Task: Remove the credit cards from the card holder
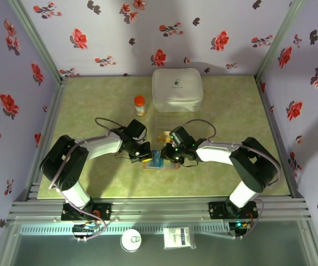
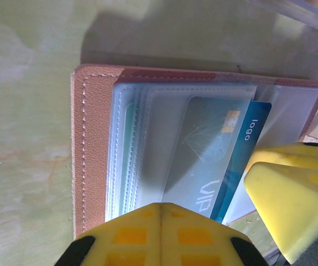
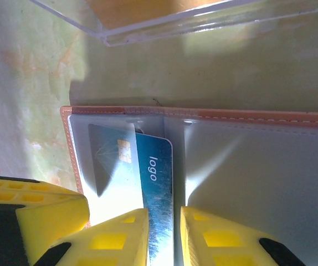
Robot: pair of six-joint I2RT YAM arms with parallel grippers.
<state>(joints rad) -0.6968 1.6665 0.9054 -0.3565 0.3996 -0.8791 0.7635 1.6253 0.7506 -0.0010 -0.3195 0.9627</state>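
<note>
Blue card [image 3: 153,177] is half out of the holder [image 3: 258,183]. The right claw [image 3: 164,227] is narrow around it, grip unclear. The left claw [image 2: 160,216] is closed. Others likely remain.

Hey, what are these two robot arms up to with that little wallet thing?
They are working on an open brown card holder lying on the table. The left gripper is shut and sits at the holder's edge, apparently pinning it down. The right gripper has its fingers on either side of a blue card that sticks partway out of a clear sleeve. Whether it grips the card firmly is unclear, and the card is not yet free.
</note>
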